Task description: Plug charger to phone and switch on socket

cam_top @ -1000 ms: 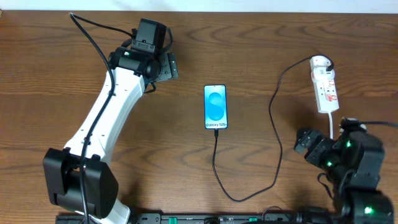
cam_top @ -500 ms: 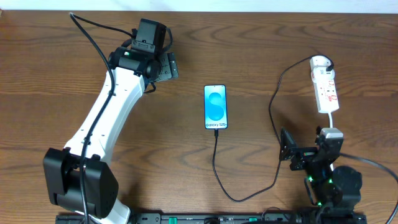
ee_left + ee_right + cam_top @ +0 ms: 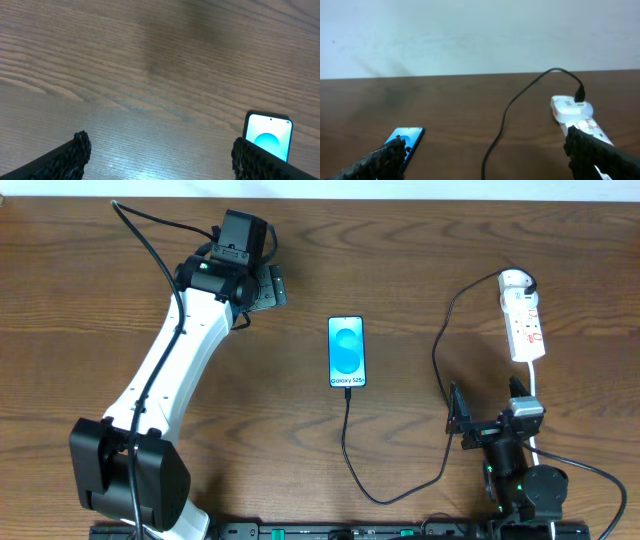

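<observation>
The phone (image 3: 347, 352) lies flat mid-table, its blue screen lit. The black charger cable (image 3: 446, 380) runs from the phone's bottom edge, loops toward the front, then rises to the round end of the white socket (image 3: 526, 322) at the right. My left gripper (image 3: 268, 287) is open and empty, up and to the left of the phone. Its wrist view shows the fingers (image 3: 162, 156) wide apart over bare wood, with the phone (image 3: 268, 138) at the right. My right gripper (image 3: 488, 410) is open and empty in front of the socket. Its wrist view (image 3: 487, 155) shows the phone (image 3: 408, 136), cable (image 3: 504, 120) and socket (image 3: 571, 109).
The socket's white cord (image 3: 533, 378) runs toward the front beside my right arm. The brown wooden table (image 3: 420, 250) ends at a pale wall at the back (image 3: 470, 35). The left arm stretches diagonally across the table's left half.
My right arm has turned its gripper to face the far wall, open. The left arm, phone, cable and socket have not moved.
</observation>
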